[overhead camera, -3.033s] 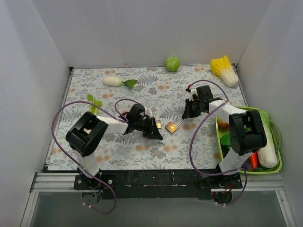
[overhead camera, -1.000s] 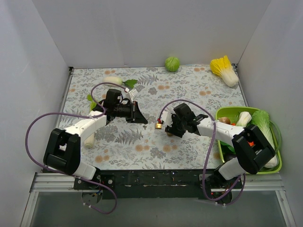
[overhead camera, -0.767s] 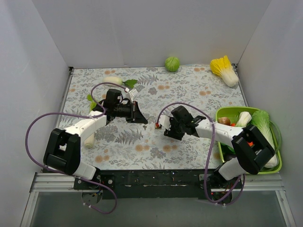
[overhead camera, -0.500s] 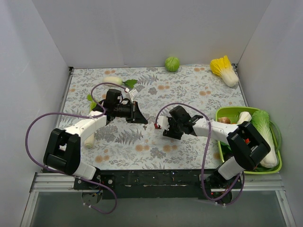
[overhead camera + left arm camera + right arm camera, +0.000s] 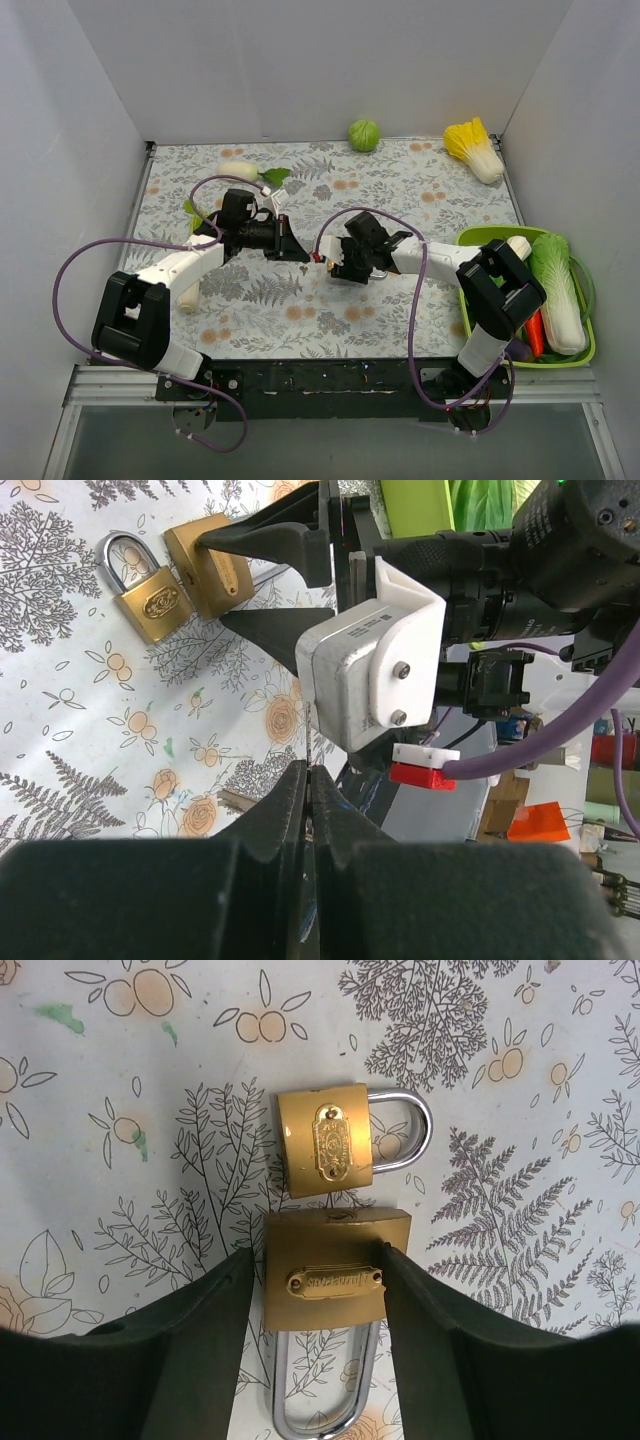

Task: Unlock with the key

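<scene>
Two brass locks mid-table (image 5: 400, 185). Right gripper (image 5: 318, 1260) open around one padlock's body; other padlock (image 5: 325, 1152) just beside. Left gripper (image 5: 308, 780) pinched narrow, contents unclear.

Lab test booth — white walls (image 5: 300, 70), floral mat (image 5: 330, 190)

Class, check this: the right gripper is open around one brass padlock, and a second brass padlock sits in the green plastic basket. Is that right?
No. The second brass padlock lies on the floral tablecloth, right beside the brass padlock between the right gripper's open fingers. The right wrist view shows it.
</scene>
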Controlling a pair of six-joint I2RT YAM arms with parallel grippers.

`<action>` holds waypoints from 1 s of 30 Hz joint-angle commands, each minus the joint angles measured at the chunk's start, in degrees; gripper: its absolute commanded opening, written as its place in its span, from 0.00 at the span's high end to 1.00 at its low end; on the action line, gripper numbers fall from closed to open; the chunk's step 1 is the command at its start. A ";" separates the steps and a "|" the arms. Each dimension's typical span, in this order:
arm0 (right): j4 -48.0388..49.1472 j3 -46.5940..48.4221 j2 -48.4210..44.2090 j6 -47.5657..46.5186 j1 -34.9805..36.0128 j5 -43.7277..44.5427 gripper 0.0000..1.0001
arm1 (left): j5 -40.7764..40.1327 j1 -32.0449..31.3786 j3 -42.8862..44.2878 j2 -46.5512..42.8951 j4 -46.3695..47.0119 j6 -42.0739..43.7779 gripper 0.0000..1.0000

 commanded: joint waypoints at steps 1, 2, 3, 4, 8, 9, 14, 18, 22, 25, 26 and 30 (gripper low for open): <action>-1.00 0.48 0.72 1.18 0.85 -2.04 0.39 | -0.23 0.86 -0.31 -3.26 -0.47 1.41 1.00; -0.38 0.21 0.55 1.45 0.76 -0.29 0.38 | -0.23 1.13 -0.40 -3.35 -0.47 1.41 1.00; 0.50 -0.14 0.28 1.54 0.76 0.34 0.38 | -0.23 1.22 -0.40 -3.26 -0.38 1.32 1.00; 0.77 -0.40 -0.24 1.88 0.68 0.61 0.38 | -0.14 1.22 -0.40 -3.17 -0.29 1.24 1.00; -0.37 0.47 -1.12 4.17 0.50 0.35 0.19 | 0.30 1.39 -0.40 -2.82 -0.20 1.15 1.00; -1.07 0.65 -1.47 4.17 0.50 0.35 0.19 | 0.39 1.48 -0.49 -2.82 -0.12 1.15 1.00; -1.69 0.91 -2.71 3.12 -0.11 2.28 0.09 | 0.39 1.66 -0.49 -2.82 -0.11 1.06 1.00; -3.36 2.23 -2.10 2.41 -2.13 -0.17 0.10 | 0.48 1.57 -0.58 -3.17 0.06 1.06 1.00; -4.68 4.34 -0.69 2.41 -5.29 -3.60 0.11 | 0.65 1.66 -0.75 -3.43 0.06 0.97 1.00; -6.17 6.27 0.54 1.72 -6.44 -5.71 0.11 | 0.74 1.74 -0.84 -3.52 0.06 0.97 1.00; -6.52 6.71 0.89 1.02 -6.44 -6.42 0.11 | 0.91 1.75 -0.84 -3.52 0.24 0.97 1.00; -9.59 9.08 4.05 0.57 -6.53 -7.91 0.11 | 1.00 1.75 -0.93 -3.61 0.24 0.97 1.00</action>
